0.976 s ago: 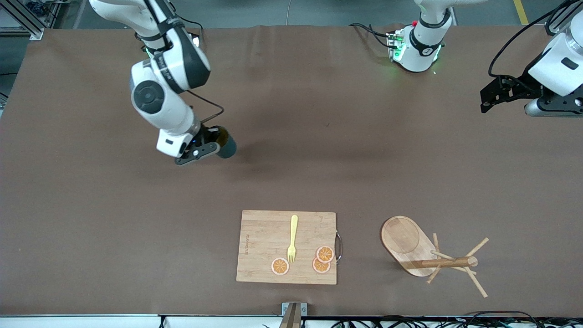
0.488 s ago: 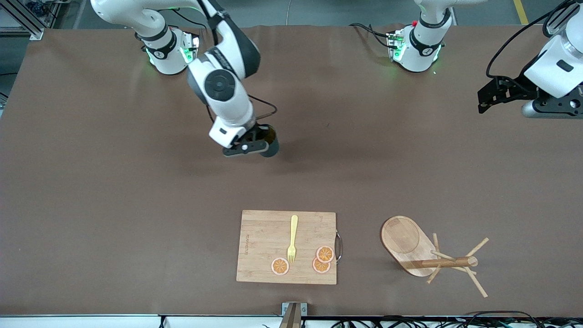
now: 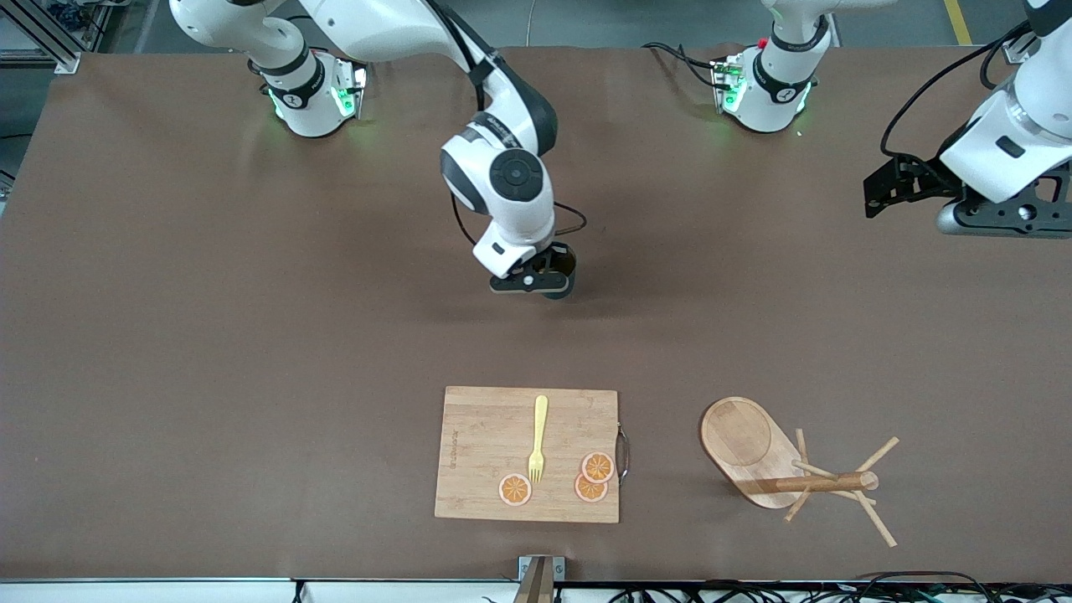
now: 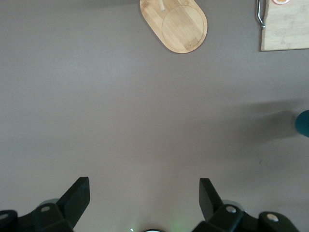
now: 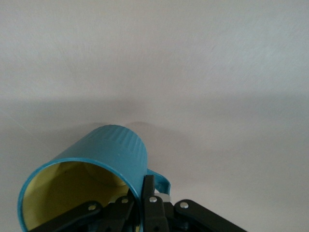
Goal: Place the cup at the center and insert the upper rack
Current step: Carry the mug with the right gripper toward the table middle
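Your right gripper (image 5: 145, 200) clamps the cup (image 5: 91, 169) by its rim over the table's (image 3: 251, 377) middle, mostly hiding it; your left gripper (image 4: 144, 193) waits, fingers spread.

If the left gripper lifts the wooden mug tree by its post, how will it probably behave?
The mug tree looks rigid, being solid wood. It stands upright, so the broad oval base should stay below when lifted. The thin pegs seem breakable.
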Robot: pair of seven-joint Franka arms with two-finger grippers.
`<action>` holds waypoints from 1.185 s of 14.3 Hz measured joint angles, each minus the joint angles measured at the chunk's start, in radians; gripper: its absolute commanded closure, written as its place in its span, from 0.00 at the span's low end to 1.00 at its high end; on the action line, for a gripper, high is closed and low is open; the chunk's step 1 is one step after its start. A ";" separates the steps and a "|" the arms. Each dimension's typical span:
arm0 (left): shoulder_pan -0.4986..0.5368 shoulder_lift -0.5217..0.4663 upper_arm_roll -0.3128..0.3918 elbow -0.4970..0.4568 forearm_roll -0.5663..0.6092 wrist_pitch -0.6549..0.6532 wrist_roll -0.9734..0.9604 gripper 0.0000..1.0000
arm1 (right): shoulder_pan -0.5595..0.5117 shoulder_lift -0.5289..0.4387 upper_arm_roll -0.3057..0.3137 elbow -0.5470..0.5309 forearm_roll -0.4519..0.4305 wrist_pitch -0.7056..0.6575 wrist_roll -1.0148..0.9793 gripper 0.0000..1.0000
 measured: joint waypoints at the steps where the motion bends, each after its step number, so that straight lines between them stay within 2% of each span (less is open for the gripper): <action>1: -0.004 0.006 -0.004 0.000 0.000 0.004 -0.001 0.00 | 0.009 0.024 0.000 0.033 0.000 -0.018 0.028 1.00; 5: -0.007 0.038 -0.019 -0.001 0.000 0.038 -0.001 0.00 | 0.032 0.080 -0.001 0.108 0.000 -0.042 0.061 1.00; 12: -0.027 0.099 -0.036 -0.002 0.000 0.077 -0.008 0.00 | 0.053 0.103 -0.002 0.117 -0.001 -0.042 0.096 1.00; 15: -0.063 0.119 -0.039 -0.002 0.000 0.084 -0.088 0.00 | 0.058 0.113 -0.002 0.117 -0.001 -0.040 0.096 0.99; 16: -0.078 0.128 -0.040 -0.002 0.000 0.091 -0.126 0.00 | 0.059 0.117 -0.002 0.117 -0.003 -0.031 0.096 0.95; 17: -0.093 0.139 -0.041 -0.002 0.000 0.100 -0.165 0.00 | 0.060 0.122 -0.002 0.117 -0.003 -0.020 0.096 0.70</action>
